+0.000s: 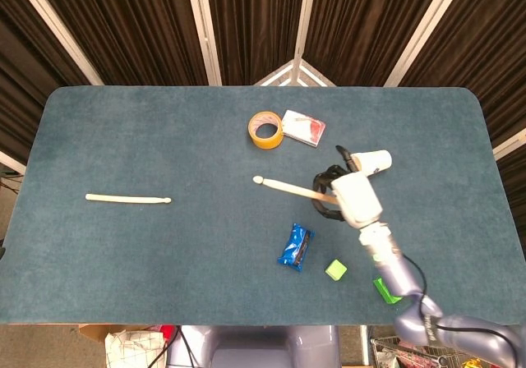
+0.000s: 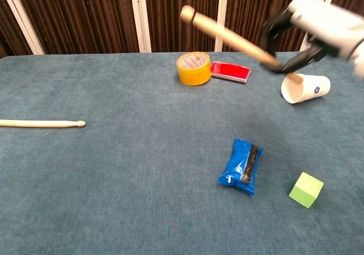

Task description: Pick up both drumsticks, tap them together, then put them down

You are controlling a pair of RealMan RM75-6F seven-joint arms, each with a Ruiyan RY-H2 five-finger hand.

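Holding now: our right hand (image 2: 318,30) grips one drumstick (image 2: 227,36) near its butt, lifted clear of the desk (image 1: 164,138), tip tilted up and toward the left edge.
Other stick: the second drumstick (image 1: 127,198) lies flat near the left edge, well apart from the first.
Left hand: not visible in either view, so we cannot tell its state.
Doing it well: we judge the grip should stay firm and the stick level while the left hand fetches its partner.
Containers: a paper cup (image 1: 370,163) lies on its side toward the right edge; nothing shows inside it.
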